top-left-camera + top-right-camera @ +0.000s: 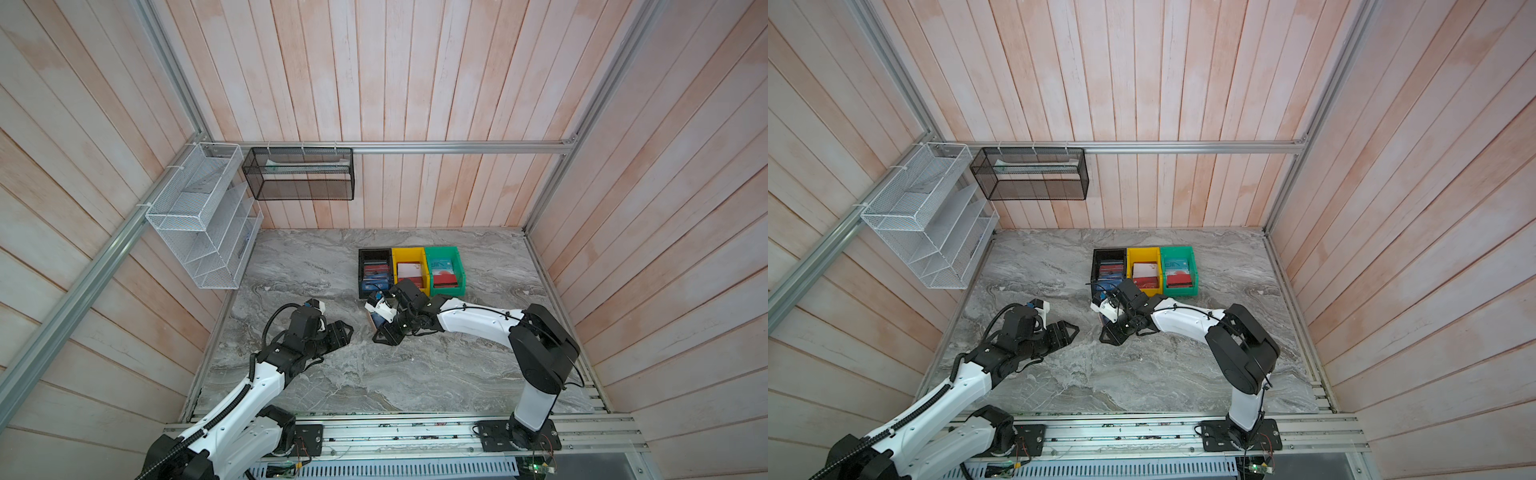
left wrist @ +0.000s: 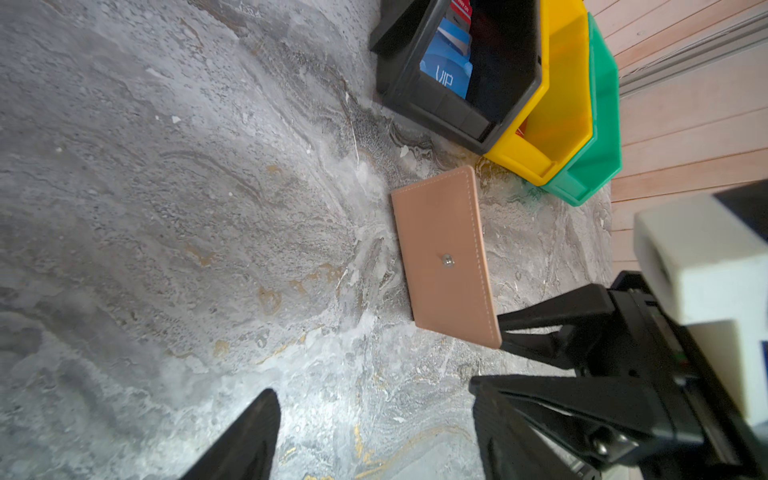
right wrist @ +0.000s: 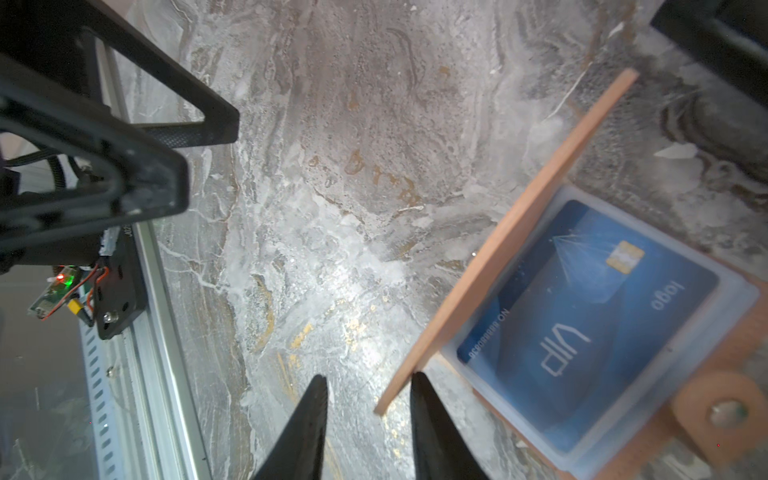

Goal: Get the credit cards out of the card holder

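The tan card holder (image 3: 511, 237) lies open on the marble table in front of the bins, its cover (image 2: 444, 257) standing tilted on edge. A blue credit card (image 3: 582, 324) with white VIP lettering sits inside a clear sleeve. The round snap tab (image 3: 725, 411) sticks out at one side. My right gripper (image 3: 368, 380) is open, and the cover's free corner lies between its fingertips without being pinched. In both top views that gripper (image 1: 380, 336) (image 1: 1105, 336) hides most of the holder (image 1: 370, 318). My left gripper (image 1: 347, 330) (image 2: 374, 424) hovers open and empty, left of the holder.
Black (image 1: 363, 254), yellow (image 1: 409, 252) and green (image 1: 444, 250) bins stand side by side just behind the holder, each with cards inside. White (image 1: 195, 216) and black (image 1: 299, 174) wire racks hang at the back left. An aluminium rail (image 1: 415, 432) runs along the front.
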### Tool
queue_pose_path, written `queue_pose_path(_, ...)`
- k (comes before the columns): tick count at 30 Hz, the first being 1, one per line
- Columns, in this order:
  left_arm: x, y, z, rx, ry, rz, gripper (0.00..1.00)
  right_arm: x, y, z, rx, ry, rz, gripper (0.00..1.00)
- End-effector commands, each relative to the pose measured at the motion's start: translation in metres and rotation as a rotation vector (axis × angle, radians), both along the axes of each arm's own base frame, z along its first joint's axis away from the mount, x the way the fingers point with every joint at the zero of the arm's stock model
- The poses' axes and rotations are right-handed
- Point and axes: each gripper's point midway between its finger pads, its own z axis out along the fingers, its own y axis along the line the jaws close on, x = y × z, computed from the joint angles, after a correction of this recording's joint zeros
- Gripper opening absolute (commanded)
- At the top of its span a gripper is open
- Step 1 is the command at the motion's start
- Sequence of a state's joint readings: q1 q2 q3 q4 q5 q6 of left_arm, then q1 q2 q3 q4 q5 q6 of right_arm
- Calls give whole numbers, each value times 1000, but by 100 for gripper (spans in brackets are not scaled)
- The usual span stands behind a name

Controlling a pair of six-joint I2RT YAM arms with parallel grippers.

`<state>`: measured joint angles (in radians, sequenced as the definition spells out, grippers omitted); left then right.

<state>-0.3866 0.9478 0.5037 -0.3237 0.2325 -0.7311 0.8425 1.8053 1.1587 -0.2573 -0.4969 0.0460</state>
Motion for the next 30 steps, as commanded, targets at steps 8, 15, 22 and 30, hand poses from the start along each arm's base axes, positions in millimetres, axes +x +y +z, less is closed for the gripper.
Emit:
queue_pose_path(8, 12, -2, 24, -22, -51, -17, 76, 9, 11, 10, 176, 74, 71, 34)
queue_pose_path(15, 34, -8, 44, -49, -88, -44, 74, 9, 19, 7, 213, 104, 106, 33)
queue_pose_path(22, 68, -34, 58, -112, -75, -126, 69, 9, 24, 3, 225, 125, 126, 29)
queue_pose_path(30, 70, -41, 5, -140, 52, -123, 65, 5, 25, 2, 246, 140, 137, 28)
